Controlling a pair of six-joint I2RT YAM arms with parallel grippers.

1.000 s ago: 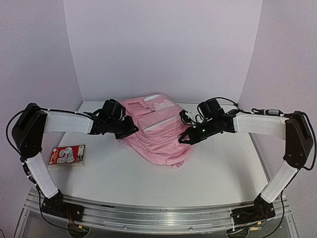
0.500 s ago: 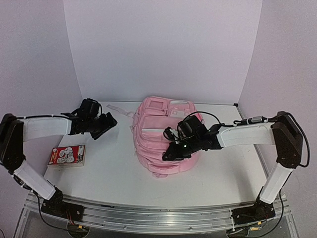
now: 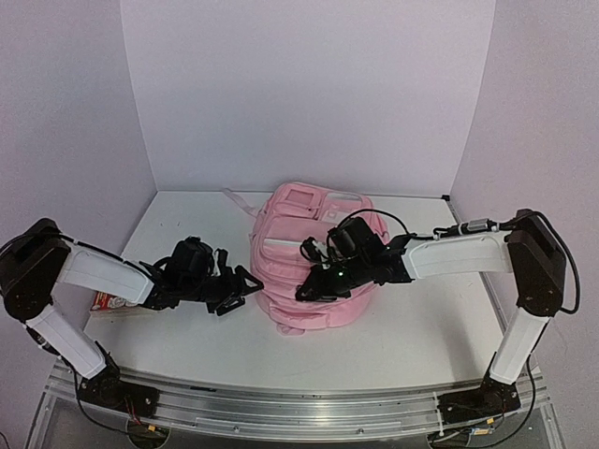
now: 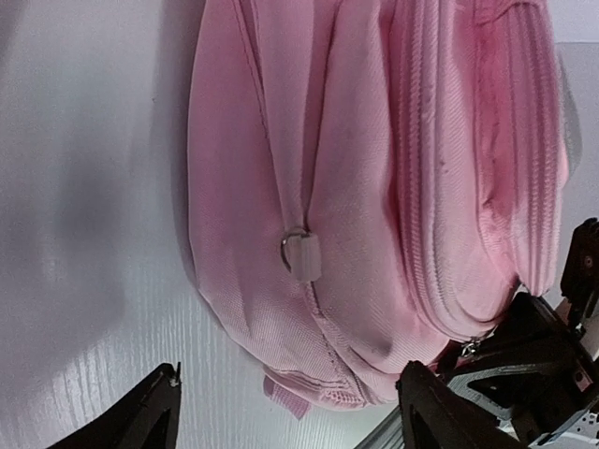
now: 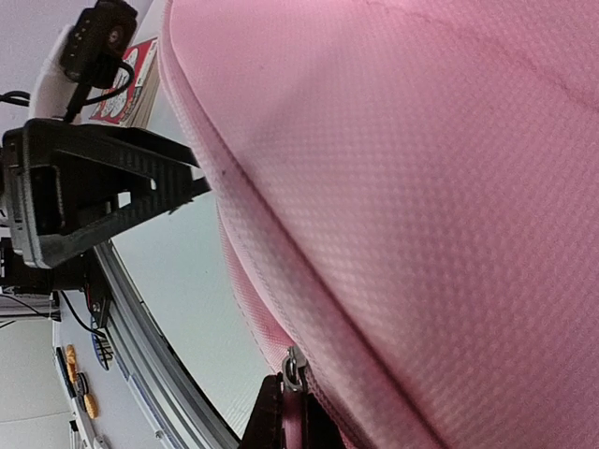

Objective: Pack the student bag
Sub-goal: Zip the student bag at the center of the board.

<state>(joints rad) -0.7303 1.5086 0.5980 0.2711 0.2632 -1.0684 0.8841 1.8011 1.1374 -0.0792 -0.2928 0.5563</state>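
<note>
Status: L hand [image 3: 240, 291] spread beside student bag [image 3: 301, 223]; R hand [image 3: 305, 290] pinched shut on its zip pull [image 5: 293, 365].

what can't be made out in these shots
Red packet: top view, left arm covers most, print too small.
Student bag front: top view, right arm covers its middle.
Zip pull: right wrist view, bottom edge cuts off where the right jaws pinch it.
Bag's inside: no view shows it.
</note>
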